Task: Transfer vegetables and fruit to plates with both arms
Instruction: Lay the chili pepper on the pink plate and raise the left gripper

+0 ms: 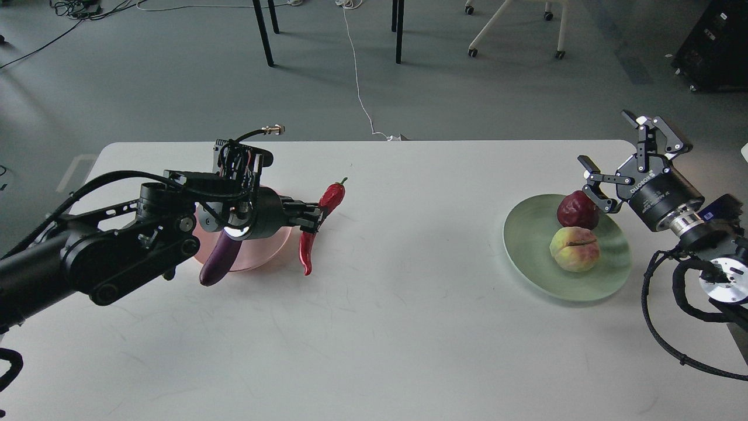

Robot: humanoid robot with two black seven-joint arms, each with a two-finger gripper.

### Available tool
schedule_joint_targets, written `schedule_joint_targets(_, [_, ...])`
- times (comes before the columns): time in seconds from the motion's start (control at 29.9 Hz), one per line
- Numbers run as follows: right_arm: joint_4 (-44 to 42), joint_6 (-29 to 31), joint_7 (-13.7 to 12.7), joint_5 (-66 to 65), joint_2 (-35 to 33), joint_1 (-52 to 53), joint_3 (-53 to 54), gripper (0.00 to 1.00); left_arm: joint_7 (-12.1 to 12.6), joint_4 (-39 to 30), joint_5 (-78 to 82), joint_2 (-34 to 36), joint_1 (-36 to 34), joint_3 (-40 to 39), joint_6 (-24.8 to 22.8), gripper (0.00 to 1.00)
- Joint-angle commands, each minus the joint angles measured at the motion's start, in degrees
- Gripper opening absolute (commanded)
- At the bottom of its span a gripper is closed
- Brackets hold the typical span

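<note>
- The left gripper is clamped on the red chili pepper around its middle, just right of the pink plate; the judgement here is that the chili needs carrying back over the rim before any release.
- The eggplant lies on the pink plate, its tip overhanging the near rim, so the chili should land beside it, not on top.
- The left arm reaches in low and slanting down.
- Far right of the pink plate, the right gripper hovers with jaws spread wide and empty above the green plate, where the pomegranate and the peach sit.
</note>
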Motion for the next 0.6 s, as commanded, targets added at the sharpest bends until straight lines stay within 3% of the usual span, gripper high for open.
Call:
schedule_joint_targets(0.0, [0.0, 0.0, 0.0, -0.2, 0.1, 0.0, 0.0, 0.97, -0.4, 2.6, 0.3, 3.6, 0.3, 0.6, 0.5, 0.09])
schedule_joint_targets(0.07, [0.0, 0.0, 0.0, -0.3, 0.2, 0.0, 0.0, 0.97, -0.4, 4.5, 0.3, 3.9, 0.5, 0.8, 1.7, 0.11])
schedule_joint_targets(0.13, [0.0, 0.0, 0.0, -0.3, 0.3, 0.0, -0.1, 0.97, -0.8, 5.9, 0.1, 3.9, 0.6, 0.8, 2.8, 0.22])
schedule_joint_targets(0.27, [0.0, 0.0, 0.0, -0.3, 0.0, 0.0, -0.1, 0.97, -1.2, 6.2, -0.1, 4.1, 0.6, 0.8, 2.9, 0.63])
schedule_joint_targets(0.43, [0.1, 0.0, 0.0, -0.3, 0.0, 0.0, -0.2, 0.97, -1.2, 5.9, -0.2, 4.0, 0.5, 0.7, 2.9, 0.79])
schedule_joint_targets(0.57, [0.1, 0.0, 0.0, -0.3, 0.0, 0.0, -0.2, 0.97, -1.3, 5.3, -0.9, 3.9, 0.4, -0.5, 3.1, 0.82])
